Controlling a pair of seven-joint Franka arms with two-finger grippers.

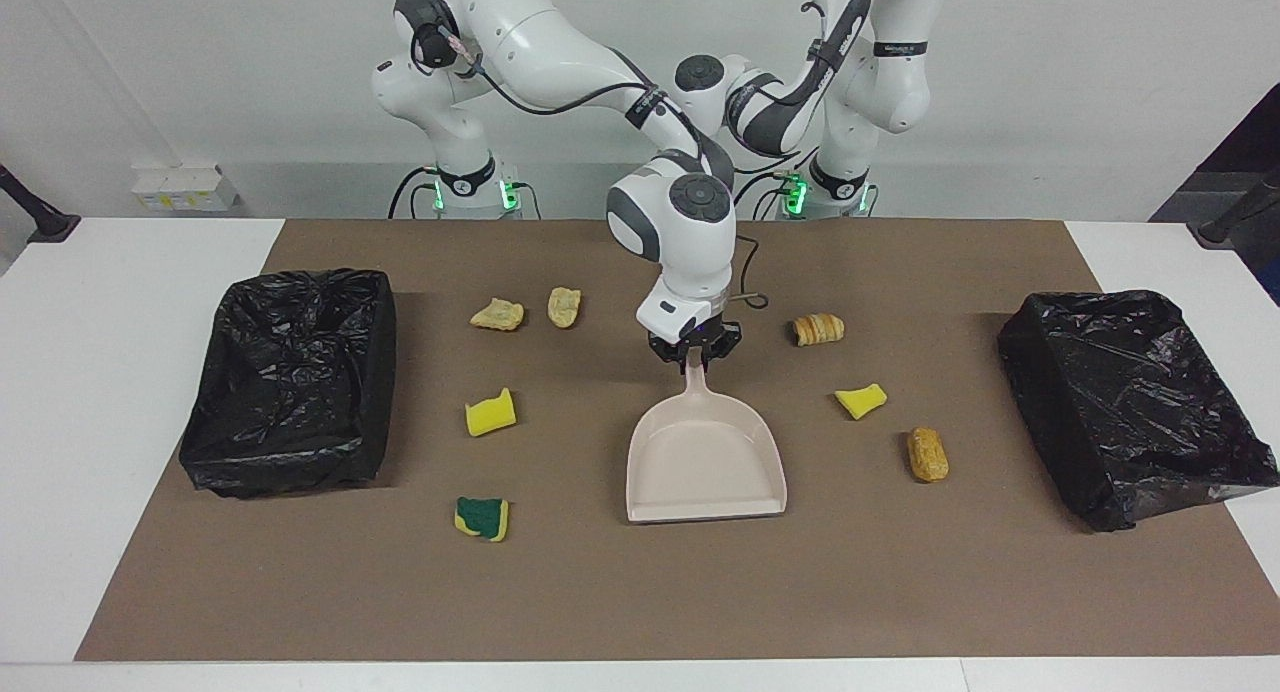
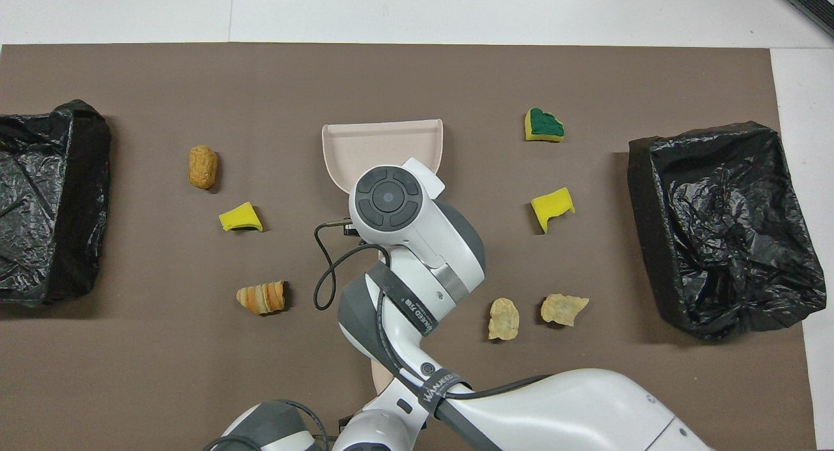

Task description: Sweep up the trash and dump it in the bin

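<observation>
The beige dustpan (image 1: 705, 462) (image 2: 381, 145) lies flat mid-mat, with its handle pointing toward the robots. My right gripper (image 1: 693, 354) is down at the handle and shut on it; in the overhead view the right arm's wrist hides it. Several trash bits lie around the pan. Toward the right arm's end are two tan lumps (image 1: 497, 315) (image 1: 564, 307), a yellow sponge (image 1: 490, 413) and a green-and-yellow sponge (image 1: 482, 518). Toward the left arm's end are a striped bread lump (image 1: 818, 329), a yellow sponge (image 1: 861, 400) and a golden lump (image 1: 927, 454). My left gripper is hidden.
Two bins lined with black bags stand at the mat's ends, one (image 1: 290, 377) (image 2: 723, 229) at the right arm's end and one (image 1: 1130, 402) (image 2: 45, 203) at the left arm's. A beige strip (image 2: 376, 373), perhaps the brush, shows under the right arm. The left arm is moving, its gripper low.
</observation>
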